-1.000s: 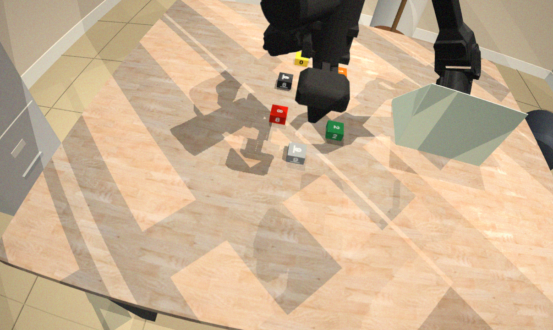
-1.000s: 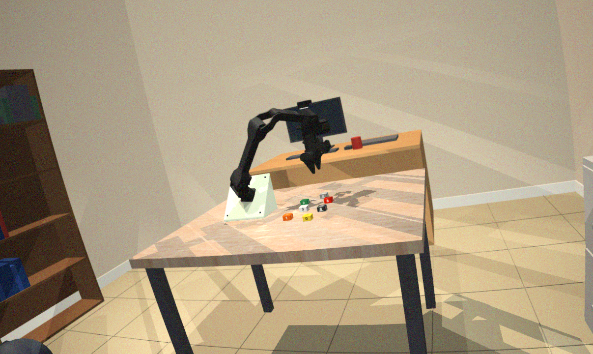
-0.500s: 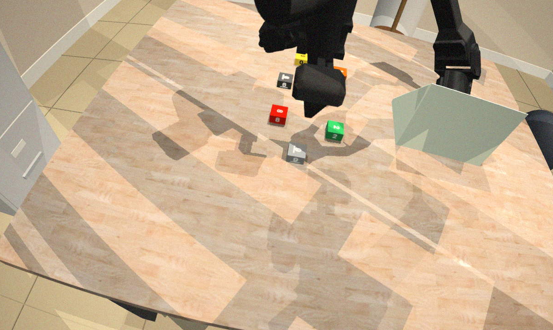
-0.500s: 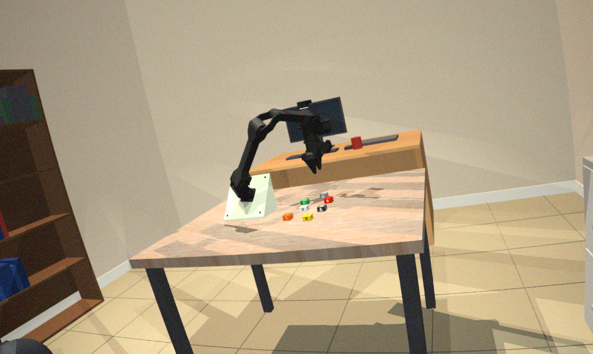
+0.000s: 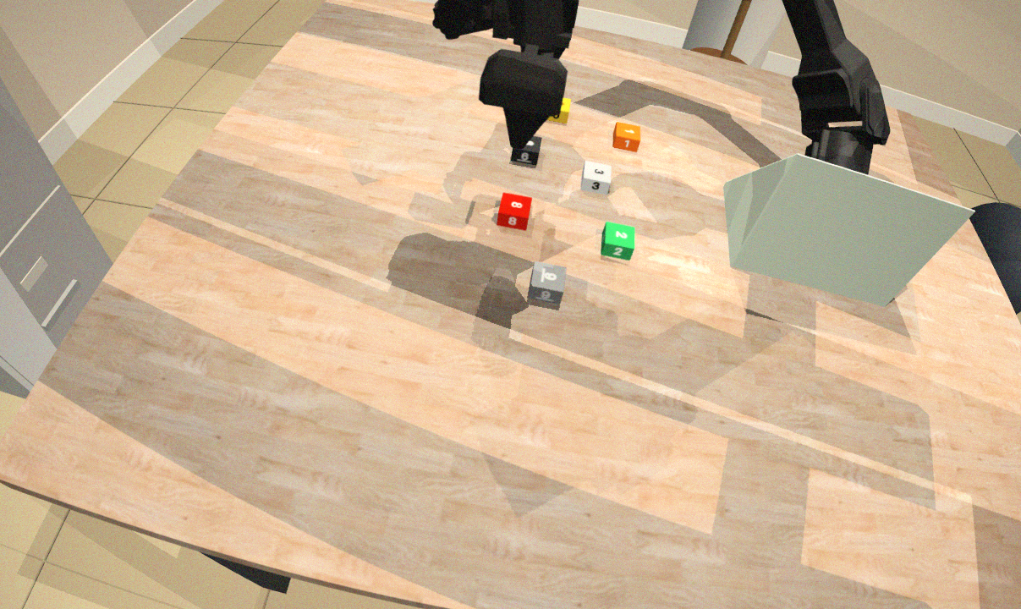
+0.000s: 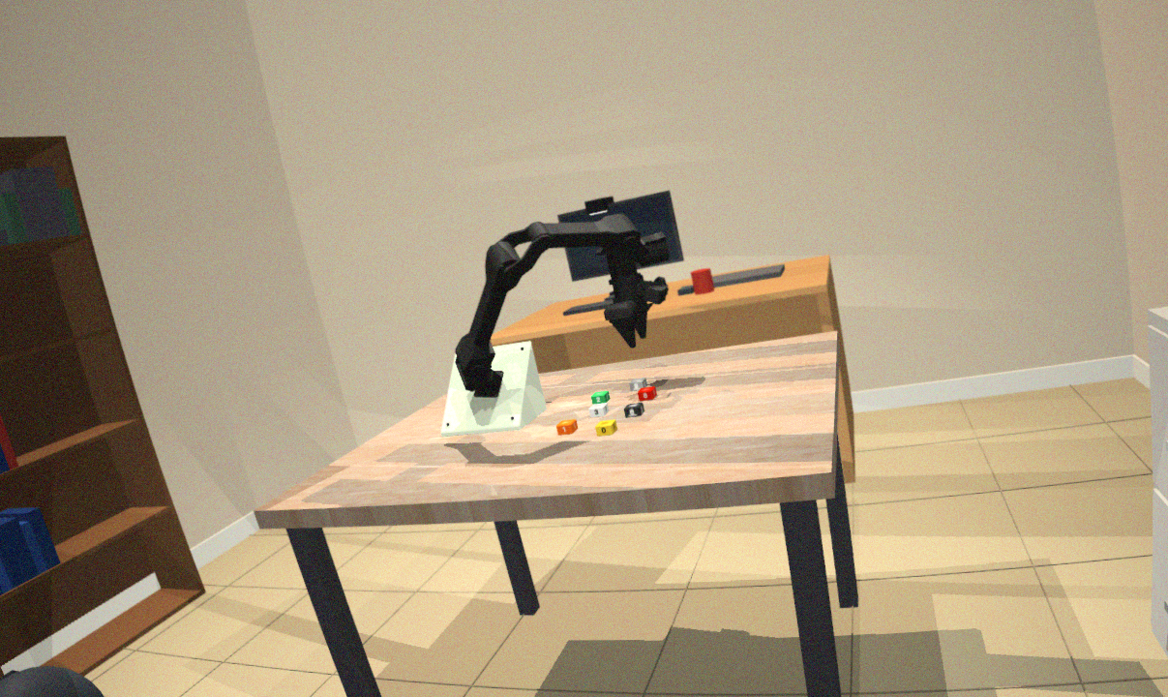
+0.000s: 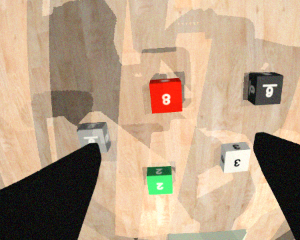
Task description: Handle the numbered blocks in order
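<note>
The gripper [image 5: 518, 145] [image 6: 637, 340] [image 7: 177, 147] is hovering well above the table [image 5: 347, 469] [image 6: 743, 450] [image 7: 10, 33], its fingers standing wide apart and grasping nothing. Seen from the top camera, the yellow 0 block [image 5: 566, 111] [image 6: 606, 428] is sitting at the far side, partly hidden by the arm, with the orange 1 block [image 5: 626, 137] [image 6: 566, 427] to its right. The white 3 block [image 5: 596, 178] [image 6: 598, 410] [image 7: 235, 158] is resting mid-group, the green 2 block [image 5: 618, 240] [image 6: 600, 398] [image 7: 159, 181] nearer on the right, and the red 8 block [image 5: 514, 211] [image 6: 647, 393] [image 7: 166, 97] on the left. The black block [image 5: 526, 155] [image 6: 633, 409] [image 7: 266, 88] is lying beyond the red one, and the gray block [image 5: 547, 286] [image 6: 638, 383] [image 7: 97, 133] is lying nearest; their barred digits are leaving 6 and 9 hard to tell apart. Nothing is showing whose turn is coming, so choosing the right block is probably the step in hand; if none is done, 0 is leading. Doing it well means centering high up, turning the fingers square to the block's sides, and descending straight, keeping both tips off neighbors. Even blocks are needing a small, level lift; odd ones, only a gentle squeeze.
</note>
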Controlling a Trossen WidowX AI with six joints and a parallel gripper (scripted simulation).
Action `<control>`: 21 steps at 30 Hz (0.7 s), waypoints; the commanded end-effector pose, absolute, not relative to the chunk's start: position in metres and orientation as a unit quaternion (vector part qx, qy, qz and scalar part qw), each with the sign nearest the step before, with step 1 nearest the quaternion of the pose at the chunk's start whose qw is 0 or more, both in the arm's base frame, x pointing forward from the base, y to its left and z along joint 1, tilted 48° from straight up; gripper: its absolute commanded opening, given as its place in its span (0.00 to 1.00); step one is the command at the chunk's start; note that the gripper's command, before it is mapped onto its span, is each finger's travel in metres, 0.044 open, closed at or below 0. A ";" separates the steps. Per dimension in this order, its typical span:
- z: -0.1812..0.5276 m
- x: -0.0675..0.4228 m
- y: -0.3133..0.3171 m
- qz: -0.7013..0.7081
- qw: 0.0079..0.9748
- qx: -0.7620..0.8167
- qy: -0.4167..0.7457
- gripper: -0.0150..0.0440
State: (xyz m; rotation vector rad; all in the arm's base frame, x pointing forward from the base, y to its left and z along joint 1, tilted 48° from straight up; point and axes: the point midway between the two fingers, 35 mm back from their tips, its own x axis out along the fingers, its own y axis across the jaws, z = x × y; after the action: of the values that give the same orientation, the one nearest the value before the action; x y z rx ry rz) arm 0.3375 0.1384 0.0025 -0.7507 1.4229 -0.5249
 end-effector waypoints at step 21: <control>0.077 0.345 0.070 -0.232 0.661 -0.336 0.629 0.93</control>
State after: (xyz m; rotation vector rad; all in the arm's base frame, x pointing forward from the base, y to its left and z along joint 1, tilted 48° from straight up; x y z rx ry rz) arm 0.3440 0.0952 0.0528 -0.7654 1.4260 -0.5138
